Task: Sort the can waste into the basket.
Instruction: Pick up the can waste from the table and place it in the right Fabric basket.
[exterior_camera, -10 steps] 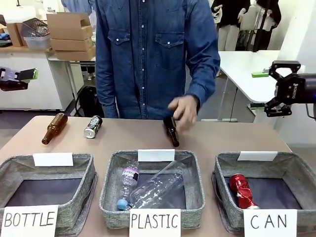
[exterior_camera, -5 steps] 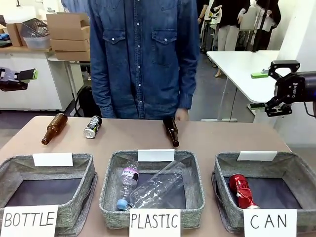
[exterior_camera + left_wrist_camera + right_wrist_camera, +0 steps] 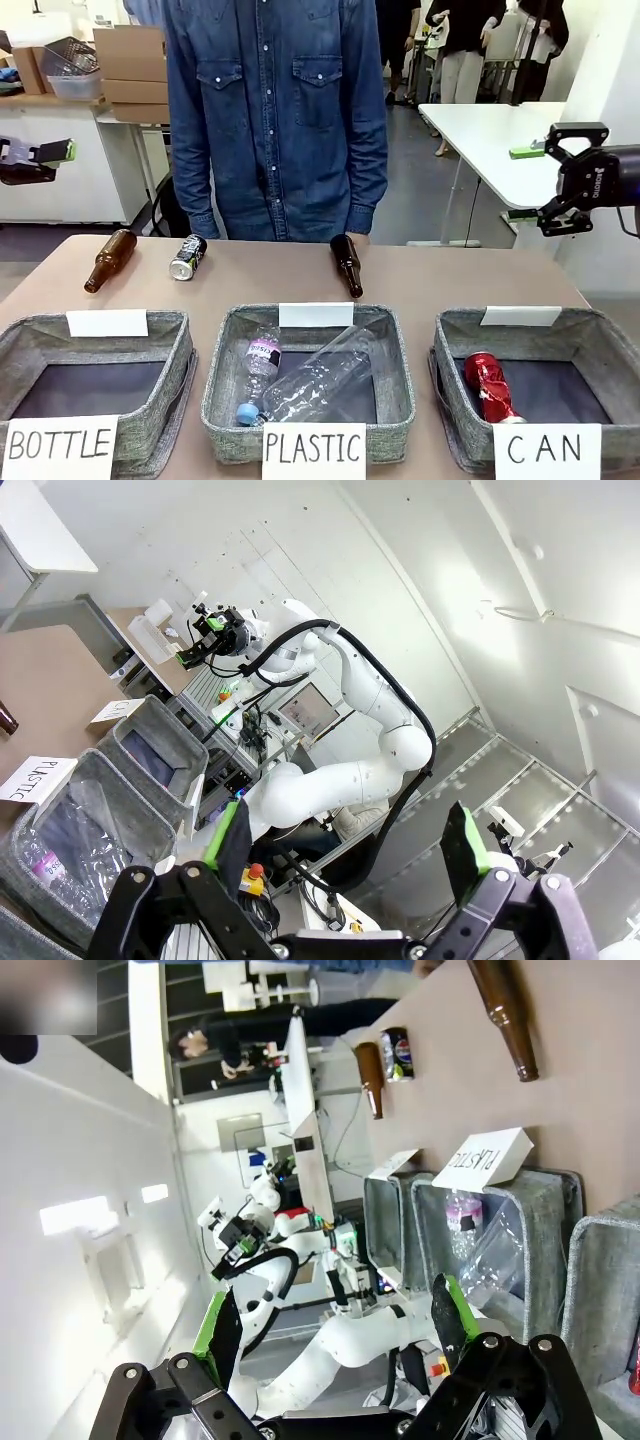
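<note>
- Left pincer (image 3: 48, 163): raised at the far left of the front view, above worktop (image 3: 450, 285) level; fingers apart, green pads spread wide.
- Right pincer (image 3: 524, 182): raised at the far right, past the worktop's right end; fingers apart.
- Red can (image 3: 487, 385): shiny, lying inside the CAN basket (image 3: 580, 335), toward its left wall.
- Black-and-silver can (image 3: 188, 256): on its side on the worktop's far left part, just beside a brown glass bottle (image 3: 110, 260), well apart from the CAN basket.
- Second brown bottle (image 3: 347, 265): lying behind the PLASTIC basket (image 3: 225, 380).
- Clear plastic bottles (image 3: 320, 380): inside the PLASTIC basket.
- BOTTLE basket (image 3: 170, 370): leftmost of the three.
- Person (image 3: 270, 110): denim shirt, standing at the worktop's far edge.
</note>
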`<move>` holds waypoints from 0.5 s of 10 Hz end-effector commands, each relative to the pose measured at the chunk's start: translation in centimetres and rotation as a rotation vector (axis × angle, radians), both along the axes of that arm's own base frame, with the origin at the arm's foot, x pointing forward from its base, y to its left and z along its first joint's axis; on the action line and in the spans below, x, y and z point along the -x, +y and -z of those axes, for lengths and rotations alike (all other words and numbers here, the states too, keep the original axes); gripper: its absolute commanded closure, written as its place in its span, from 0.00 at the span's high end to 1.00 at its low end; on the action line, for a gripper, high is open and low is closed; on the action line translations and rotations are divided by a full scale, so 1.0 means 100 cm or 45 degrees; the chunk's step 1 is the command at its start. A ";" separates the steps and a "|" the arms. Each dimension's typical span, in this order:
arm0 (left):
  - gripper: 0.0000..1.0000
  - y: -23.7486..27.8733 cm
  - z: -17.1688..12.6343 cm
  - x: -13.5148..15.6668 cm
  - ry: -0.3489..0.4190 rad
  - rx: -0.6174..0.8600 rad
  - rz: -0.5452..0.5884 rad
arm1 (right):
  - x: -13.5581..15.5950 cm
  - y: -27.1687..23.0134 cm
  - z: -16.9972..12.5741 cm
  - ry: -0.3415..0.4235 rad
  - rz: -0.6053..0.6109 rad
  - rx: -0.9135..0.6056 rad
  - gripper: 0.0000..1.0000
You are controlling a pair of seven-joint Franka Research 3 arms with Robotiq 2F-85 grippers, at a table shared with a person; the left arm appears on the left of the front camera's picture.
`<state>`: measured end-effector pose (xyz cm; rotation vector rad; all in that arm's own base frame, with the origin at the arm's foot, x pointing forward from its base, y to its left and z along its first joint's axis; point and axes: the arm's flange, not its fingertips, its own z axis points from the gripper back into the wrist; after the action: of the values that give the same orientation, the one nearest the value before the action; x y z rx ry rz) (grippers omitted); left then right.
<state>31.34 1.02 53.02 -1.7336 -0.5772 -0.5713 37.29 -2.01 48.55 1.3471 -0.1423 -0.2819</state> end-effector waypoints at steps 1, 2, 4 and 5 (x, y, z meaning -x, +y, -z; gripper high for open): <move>1.00 -0.003 -0.002 0.000 -0.026 0.027 0.005 | -0.002 -0.005 0.000 -0.028 -0.022 0.003 1.00; 1.00 -0.003 -0.002 0.000 -0.026 0.027 0.005 | -0.002 -0.005 0.000 -0.028 -0.022 0.003 1.00; 1.00 -0.003 -0.002 0.000 -0.026 0.027 0.005 | -0.002 -0.005 0.000 -0.028 -0.022 0.003 1.00; 1.00 -0.003 -0.002 0.000 -0.026 0.027 0.005 | -0.002 -0.005 0.000 -0.028 -0.022 0.003 1.00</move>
<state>31.34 1.02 53.02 -1.7336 -0.5772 -0.5713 37.29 -2.00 48.55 1.3475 -0.1420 -0.2813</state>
